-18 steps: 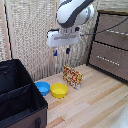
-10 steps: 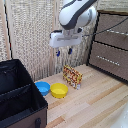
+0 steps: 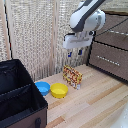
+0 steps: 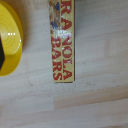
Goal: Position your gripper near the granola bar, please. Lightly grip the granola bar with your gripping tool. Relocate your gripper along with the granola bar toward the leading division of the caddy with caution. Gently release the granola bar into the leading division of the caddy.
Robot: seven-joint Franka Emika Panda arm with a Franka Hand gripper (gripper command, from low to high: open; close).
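Hanging above the granola bar (image 3: 72, 76), the gripper (image 3: 79, 52) holds nothing; its fingers are spread wide. Left of the box sit a yellow bowl (image 3: 59, 90), a blue bowl (image 3: 42, 88) and the black caddy (image 3: 15, 95). From the wrist, the granola bar (image 4: 62, 40) lies on the wooden table (image 4: 100, 75) just beside the yellow bowl (image 4: 10, 40).

The granola bar (image 3: 72, 76) was a box printed yellow, red and orange in a busy pattern; the wrist view showed red capital letters on a yellow edge (image 4: 62, 40). The yellow bowl (image 3: 59, 90) was plain, the blue bowl (image 3: 42, 88) sky blue. The caddy (image 3: 20, 97) was black fabric. The bench (image 3: 95, 107) was pale wood with fine grain. The arm (image 3: 86, 17) was white, its fingers (image 3: 79, 52) dark with blue tips. The cabinet (image 3: 111, 47) was dark brown.
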